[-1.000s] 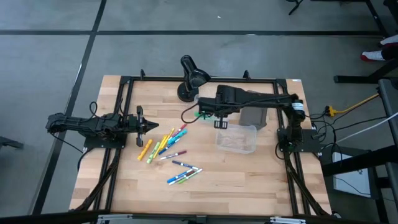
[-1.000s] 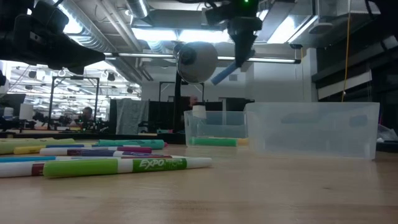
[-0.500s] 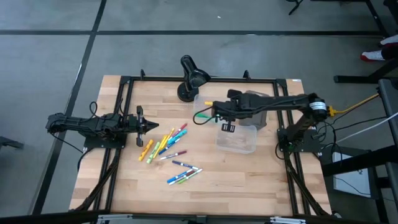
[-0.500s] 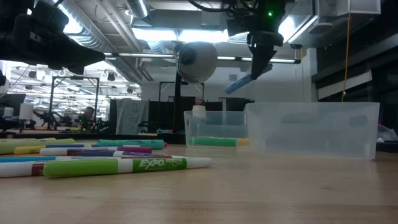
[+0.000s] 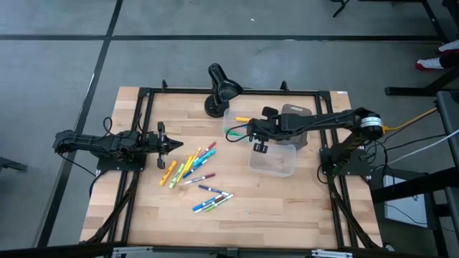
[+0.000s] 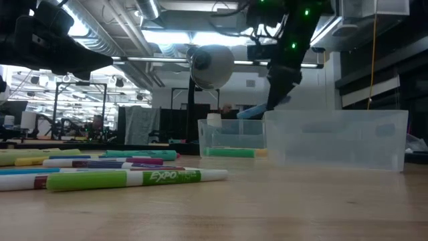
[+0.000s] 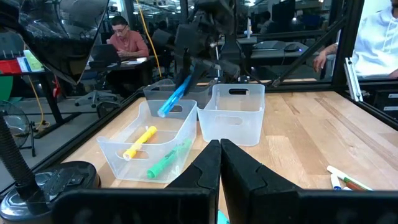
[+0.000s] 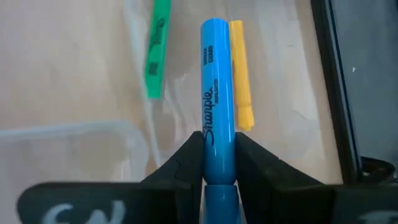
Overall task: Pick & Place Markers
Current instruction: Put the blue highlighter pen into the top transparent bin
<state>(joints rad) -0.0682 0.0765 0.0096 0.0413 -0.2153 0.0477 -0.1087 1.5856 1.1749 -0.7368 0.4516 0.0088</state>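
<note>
sharpie-labelled blue marker [image 8: 217,93], lower now, in right end effector [image 8: 218,152]

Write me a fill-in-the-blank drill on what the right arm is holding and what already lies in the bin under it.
1. The right gripper is shut on a ____ marker.
2. In the clear bin below it lie a yellow marker and a ____ one.
3. The left gripper has its fingers ____ and holds nothing.
4. Beside that bin stands a second clear bin that holds ____ markers.

Missing words: blue; green; shut; no
</note>
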